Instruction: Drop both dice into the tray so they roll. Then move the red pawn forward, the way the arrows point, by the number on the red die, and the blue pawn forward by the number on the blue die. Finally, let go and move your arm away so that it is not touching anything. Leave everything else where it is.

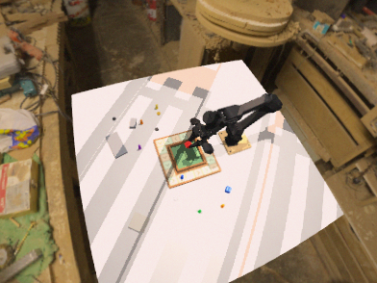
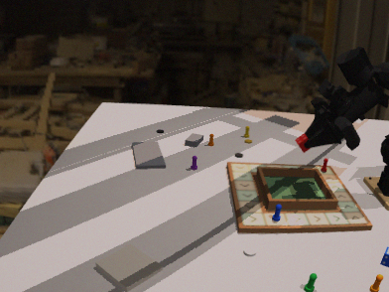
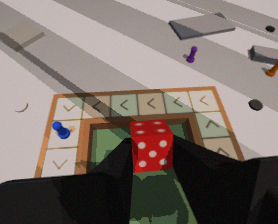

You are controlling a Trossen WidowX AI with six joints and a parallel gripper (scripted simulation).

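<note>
My gripper (image 1: 189, 143) (image 2: 305, 141) (image 3: 149, 142) is shut on the red die (image 1: 188, 144) (image 2: 301, 143) (image 3: 152, 146), tilted and held above the board. In the wrist view the die's facing side shows five pips. The brown tray (image 2: 303, 205) (image 3: 85, 142) with its green floor sits in the middle of the arrow board (image 2: 243, 204) (image 3: 138, 104). The blue pawn (image 1: 182, 177) (image 2: 277, 213) (image 3: 61, 130) stands on a board square beside the tray. The red pawn (image 2: 324, 165) stands on the board's far side. The blue die (image 1: 228, 190) (image 2: 385, 257) lies on the table off the board.
A green pawn (image 1: 199, 211) (image 2: 311, 282) and an orange pawn (image 1: 222, 206) (image 2: 377, 283) stand near the blue die. A purple pawn (image 1: 139, 147) (image 2: 194, 163) (image 3: 192, 54), a grey slab (image 1: 116, 145) (image 2: 149, 155) and several small pieces are beyond the board. A beige slab (image 1: 138, 222) (image 2: 128, 265) lies apart.
</note>
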